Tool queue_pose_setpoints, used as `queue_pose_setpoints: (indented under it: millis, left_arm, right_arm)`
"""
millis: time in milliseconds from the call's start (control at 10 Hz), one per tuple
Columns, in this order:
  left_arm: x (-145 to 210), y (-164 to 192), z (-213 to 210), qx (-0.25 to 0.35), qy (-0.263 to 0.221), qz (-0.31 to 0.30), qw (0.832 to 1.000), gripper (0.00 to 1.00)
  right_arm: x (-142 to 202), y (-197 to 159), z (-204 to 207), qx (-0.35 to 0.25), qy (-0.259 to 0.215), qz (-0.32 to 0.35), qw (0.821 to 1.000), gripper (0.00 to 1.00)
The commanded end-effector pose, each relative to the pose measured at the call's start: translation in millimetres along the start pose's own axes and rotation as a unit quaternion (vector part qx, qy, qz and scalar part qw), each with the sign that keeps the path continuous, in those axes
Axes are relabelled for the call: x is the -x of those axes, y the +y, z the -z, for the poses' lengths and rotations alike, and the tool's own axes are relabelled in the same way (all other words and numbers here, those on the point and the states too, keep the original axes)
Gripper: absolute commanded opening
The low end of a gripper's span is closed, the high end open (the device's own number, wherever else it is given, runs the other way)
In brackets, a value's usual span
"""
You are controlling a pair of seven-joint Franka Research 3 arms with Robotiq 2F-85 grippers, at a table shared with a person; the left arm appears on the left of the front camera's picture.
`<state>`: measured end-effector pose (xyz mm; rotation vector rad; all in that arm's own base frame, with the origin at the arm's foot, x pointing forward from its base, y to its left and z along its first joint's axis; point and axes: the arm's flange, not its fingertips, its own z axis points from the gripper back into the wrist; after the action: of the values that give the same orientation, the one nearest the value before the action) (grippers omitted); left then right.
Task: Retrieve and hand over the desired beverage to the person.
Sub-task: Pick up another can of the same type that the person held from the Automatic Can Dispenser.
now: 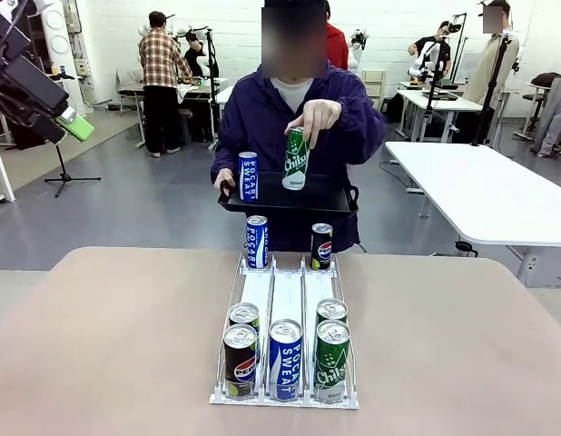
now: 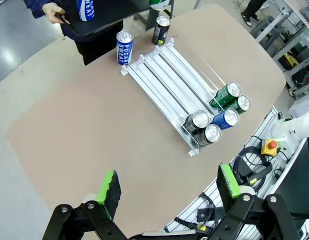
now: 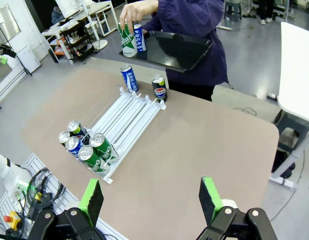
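1. Left gripper [image 2: 168,187]: jaws wide, empty, high over the table [image 1: 108,345]. Right gripper [image 3: 152,197]: same, wide and empty.
2. Rack [image 1: 287,300] sits mid-table, lanes running from the robot toward the person. At the near end stand the front Pepsi can [image 1: 240,361], front Pocari can [image 1: 285,359] and front green can [image 1: 331,361], upright and side by side. Two more cans sit right behind, in the outer lanes.
3. At the rack's far end stand the far Pocari can [image 1: 256,242] and far Pepsi can [image 1: 321,246], both upright.
4. Past the far edge, the person's one hand [image 1: 224,182] holds a black tray [image 1: 326,195] carrying the tray Pocari can [image 1: 248,175]. The other hand [image 1: 314,118] grips the held green can [image 1: 296,159] from the top.
5. Can't tell which drink is wanted (the held green can may be a hint). My read: every rack can lies ahead of and below both grippers, long axis vertical. The rack is central, so the lane decides: left lane for the left arm, right lane for the right.
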<state>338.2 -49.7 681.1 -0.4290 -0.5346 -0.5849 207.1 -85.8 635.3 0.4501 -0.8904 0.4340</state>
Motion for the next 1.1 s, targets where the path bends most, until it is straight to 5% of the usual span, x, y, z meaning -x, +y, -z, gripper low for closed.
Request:
queue_pose_setpoints:
  millis: [0, 1000]
  left_arm:
    - [0.9, 0.2, -1.5, 0.002, 0.001, -0.007, 1.0, 1.0]
    - [0.9, 0.2, -1.5, 0.002, 0.001, -0.007, 1.0, 1.0]
  right_arm:
    - [0.1, -0.3, 1.7, -0.006, 0.002, -0.003, 1.0, 1.0]
    - [0.1, -0.3, 1.7, -0.006, 0.002, -0.003, 1.0, 1.0]
